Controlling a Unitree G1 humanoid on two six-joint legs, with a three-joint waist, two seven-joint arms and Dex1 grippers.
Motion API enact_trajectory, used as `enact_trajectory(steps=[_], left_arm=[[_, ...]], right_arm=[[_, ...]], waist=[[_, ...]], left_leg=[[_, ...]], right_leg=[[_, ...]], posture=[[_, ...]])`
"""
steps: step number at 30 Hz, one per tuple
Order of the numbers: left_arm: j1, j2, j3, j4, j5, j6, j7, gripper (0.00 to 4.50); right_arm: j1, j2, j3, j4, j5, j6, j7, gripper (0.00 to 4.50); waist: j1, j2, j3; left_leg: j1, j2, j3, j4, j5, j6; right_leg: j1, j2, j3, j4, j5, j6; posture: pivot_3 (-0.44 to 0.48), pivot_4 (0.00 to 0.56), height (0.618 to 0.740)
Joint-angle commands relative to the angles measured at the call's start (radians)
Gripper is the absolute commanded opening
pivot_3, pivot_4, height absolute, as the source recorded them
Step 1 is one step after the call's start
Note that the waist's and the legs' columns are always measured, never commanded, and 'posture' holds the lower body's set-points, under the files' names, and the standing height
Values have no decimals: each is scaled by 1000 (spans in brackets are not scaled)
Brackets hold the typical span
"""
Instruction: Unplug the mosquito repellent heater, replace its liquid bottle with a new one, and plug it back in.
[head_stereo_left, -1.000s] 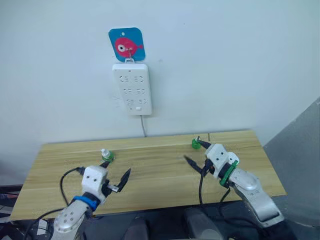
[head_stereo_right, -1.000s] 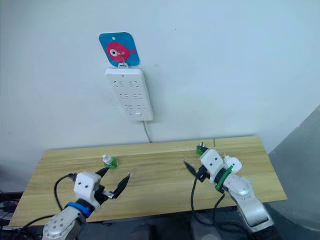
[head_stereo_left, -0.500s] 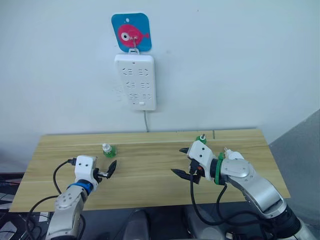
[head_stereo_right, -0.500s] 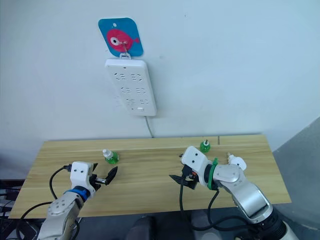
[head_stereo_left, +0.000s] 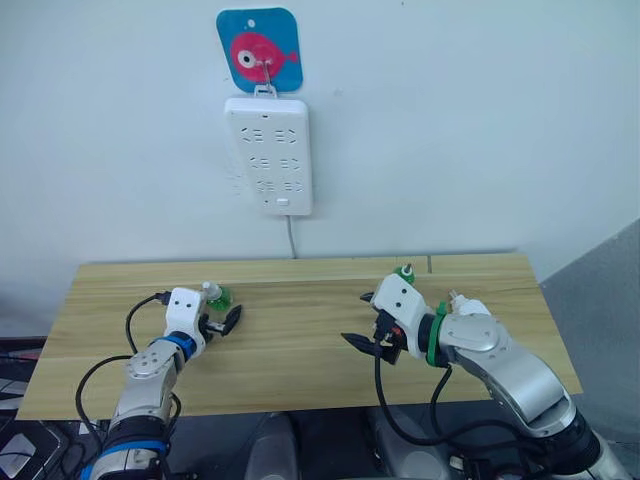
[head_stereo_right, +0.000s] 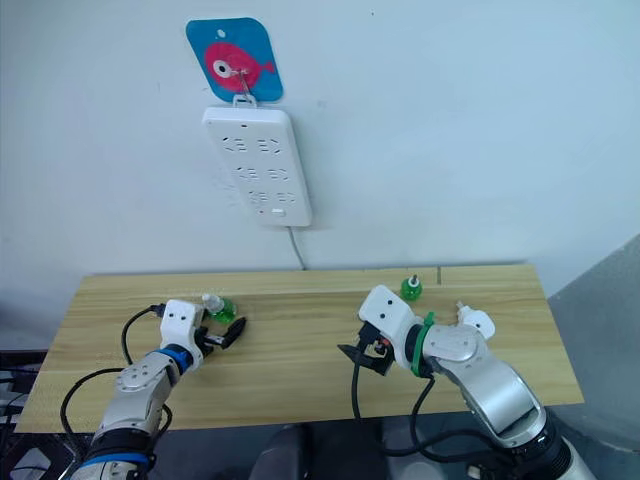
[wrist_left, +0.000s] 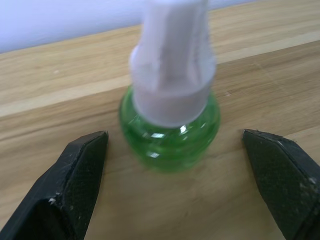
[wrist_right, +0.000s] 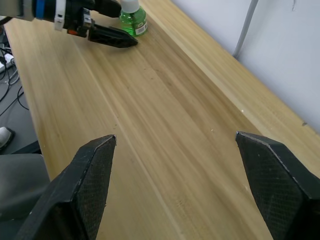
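A green liquid bottle (wrist_left: 170, 110) with a white cap stands on the table at the left, between the spread fingers of my open left gripper (head_stereo_left: 222, 318), untouched. A second green bottle (head_stereo_left: 405, 273) stands near the back edge at the right. My right gripper (head_stereo_left: 356, 318) hovers open and empty over the table's middle right. The mosquito repellent heater (head_stereo_right: 478, 322), small, white and rounded, lies on the table just behind my right wrist, partly hidden. No plug sits in the white power strip (head_stereo_left: 268, 155) on the wall.
The wooden table (head_stereo_left: 300, 370) stands against a white wall. A blue hook plate with a red fish (head_stereo_left: 258, 50) holds the strip, whose cable (head_stereo_left: 291, 240) drops behind the table. Black cables trail from both wrists.
My left gripper has moved forward until its fingers flank the left bottle. The right gripper pulled back from the right bottle toward the table's middle. The camera view has shifted.
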Motion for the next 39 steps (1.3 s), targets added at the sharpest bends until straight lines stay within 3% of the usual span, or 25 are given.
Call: enact_trajectory(steps=[1, 5, 8, 14, 20, 25, 30, 39], left_arm=[[-24, 6, -1, 31, 8, -39, -6, 4500], [-32, 6, 0, 56, 6, -56, -12, 4500], [-37, 4, 4, 70, 2, -69, -12, 3910], [-46, 2, 1, 97, 0, -94, -29, 2245], [11, 29, -30, -15, 3, -119, -113, 2235], [101, 66, -128, -461, -117, 91, -302, 2235], [89, 132, -211, -718, -192, 291, -413, 2235], [-13, 182, -279, -778, -206, 357, -528, 2235]], right_arm=[[8, -8, -1, -55, 27, -6, 9, 3964], [11, -23, -11, -58, 39, -9, 16, 3964], [11, -30, -18, -59, 48, -10, 13, 4003], [21, -49, -23, -72, 70, -33, 35, 4003], [7, -74, -43, -63, 121, -122, 107, 4003], [-71, -63, -34, -53, 195, -114, 179, 4003], [-184, 10, -22, 0, 229, -63, 160, 4003], [-358, 171, -20, 135, 260, 100, 78, 4003]], waist=[[0, 0, 0], [-2, 0, 0], [-2, 0, 0], [-2, -1, 0], [-4, -1, 0], [-4, -1, 0], [-5, -2, -2], [-27, -1, -11]], left_leg=[[0, 0, 0, 0, 0, 0], [0, 0, 0, 0, 0, 0], [0, 0, 0, 0, 0, 0], [0, 0, 0, 0, 0, 0], [-1, 0, 0, 0, 0, 0], [-3, 2, 0, 0, 1, -1], [-5, 0, -3, 1, 2, -4], [-9, 1, -10, 0, 5, -9]], right_leg=[[0, 0, 0, 0, 0, 0], [0, 0, 0, 0, 0, 0], [-1, 0, 0, 0, 0, 0], [-1, 0, 0, 0, -1, 1], [-1, 0, 0, 0, -1, 1], [-3, -1, 0, 0, 0, 0], [-4, -1, -3, 0, 0, 0], [-5, -1, -14, 1, 2, -3]], posture=[[-143, 271, 740], [-154, 267, 740], [-154, 267, 740], [-163, 257, 740], [-160, 237, 740], [-148, 207, 740], [-139, 181, 740], [-145, 138, 740]])
